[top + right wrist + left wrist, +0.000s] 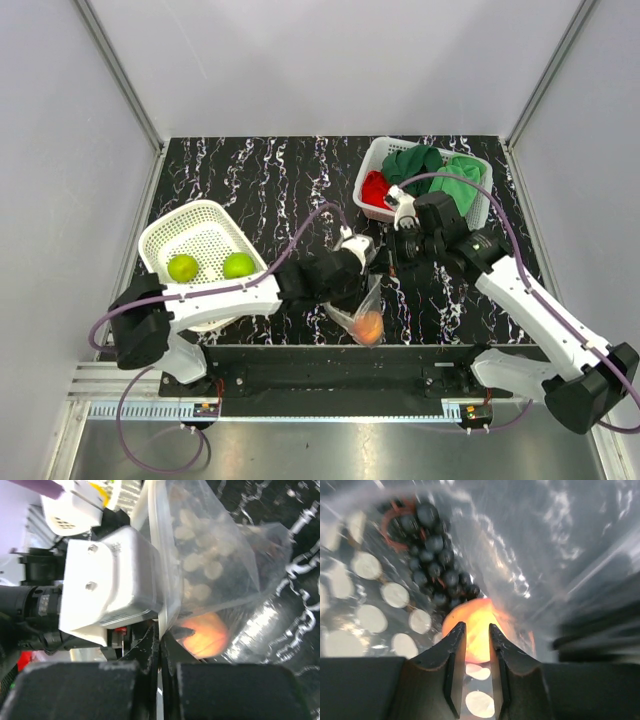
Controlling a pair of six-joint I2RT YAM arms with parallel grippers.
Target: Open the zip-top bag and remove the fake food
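Observation:
The clear zip-top bag (358, 305) with white dots hangs between my grippers near the table's front edge. The orange-pink peach (369, 326) lies in its bottom. My left gripper (364, 292) reaches into the bag, and in the left wrist view (476, 626) its jaws are slightly apart and empty just short of the peach (470, 612). My right gripper (392, 262) is shut on the bag's zip edge (159, 580), with the peach (207, 636) below. Two green apples (183, 267) (239, 265) lie in the left basket. The yellow fruit is out of view.
A white perforated basket (205, 215) holding the apples stands at the left. Another white basket (372, 165) at the back right holds red and green cloths. A cluster of dark toy grapes (432, 555) shows through the bag in the left wrist view.

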